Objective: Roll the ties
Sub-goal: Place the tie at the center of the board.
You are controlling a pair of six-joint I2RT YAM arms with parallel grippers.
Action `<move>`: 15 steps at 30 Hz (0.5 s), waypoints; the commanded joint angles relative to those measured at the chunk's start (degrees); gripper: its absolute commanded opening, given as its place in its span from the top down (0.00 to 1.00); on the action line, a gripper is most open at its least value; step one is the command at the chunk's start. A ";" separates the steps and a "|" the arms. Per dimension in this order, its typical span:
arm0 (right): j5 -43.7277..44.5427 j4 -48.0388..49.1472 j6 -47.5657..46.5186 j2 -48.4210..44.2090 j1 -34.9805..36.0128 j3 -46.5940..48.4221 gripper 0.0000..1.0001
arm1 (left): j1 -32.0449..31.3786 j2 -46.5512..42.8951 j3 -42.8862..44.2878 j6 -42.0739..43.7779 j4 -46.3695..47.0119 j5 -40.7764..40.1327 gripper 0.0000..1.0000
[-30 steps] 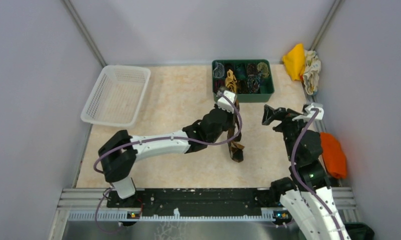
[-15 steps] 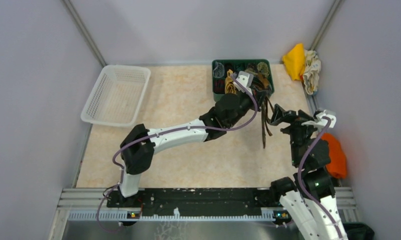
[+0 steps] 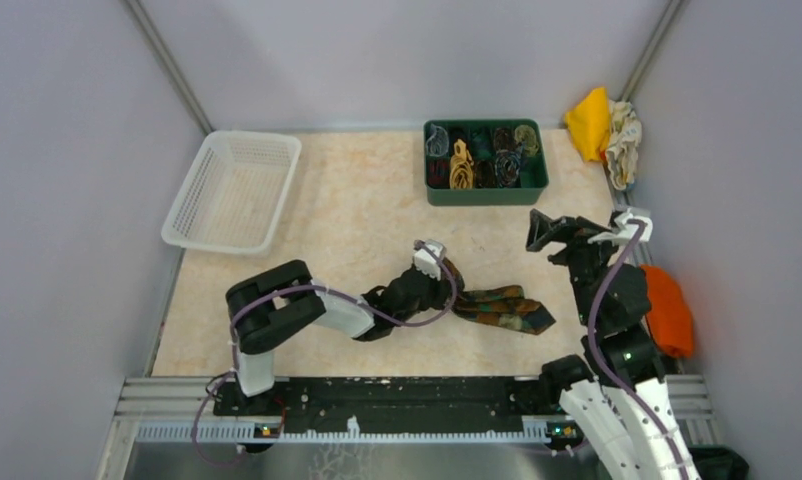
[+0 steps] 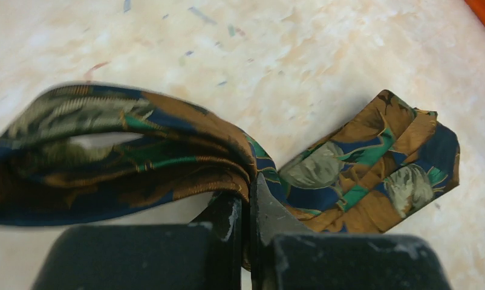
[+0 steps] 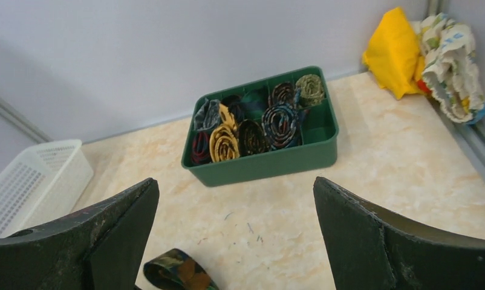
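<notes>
A dark brown tie with orange-gold, teal and navy blotches lies folded on the marble tabletop, right of centre. My left gripper is low at its left end, shut on a fold of it. In the left wrist view the fingertips pinch the cloth, and the tie loops off to both sides. My right gripper hangs open above the table, right of the tie, with nothing in it. The right wrist view shows its jaws wide apart and a loop of the tie at the bottom edge.
A green bin at the back holds several rolled ties. A white mesh basket stands at the back left. Yellow and white cloth lumps sit in the back right corner. An orange cloth lies by the right wall.
My left arm swung from beside the green bin, with the tie hanging from it, down and toward the near side. The tie now lies on the table. The right gripper barely shifted.
</notes>
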 commanded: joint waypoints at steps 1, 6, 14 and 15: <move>-7.62 1.37 3.96 3.82 0.03 -0.34 0.01 | -0.09 -9.63 -8.18 -2.41 8.36 -3.64 1.00; -14.81 0.22 8.48 7.74 0.14 -3.84 0.04 | -0.14 -16.53 -14.08 -4.19 -0.52 -5.58 0.94; -16.75 -6.58 10.42 13.22 0.19 -6.54 0.29 | -0.19 -19.24 -19.46 -11.90 -9.91 -3.13 0.43; -17.95 -8.02 10.17 13.37 0.21 -6.38 0.37 | -0.18 -19.98 -20.12 -12.71 -11.20 -3.28 0.40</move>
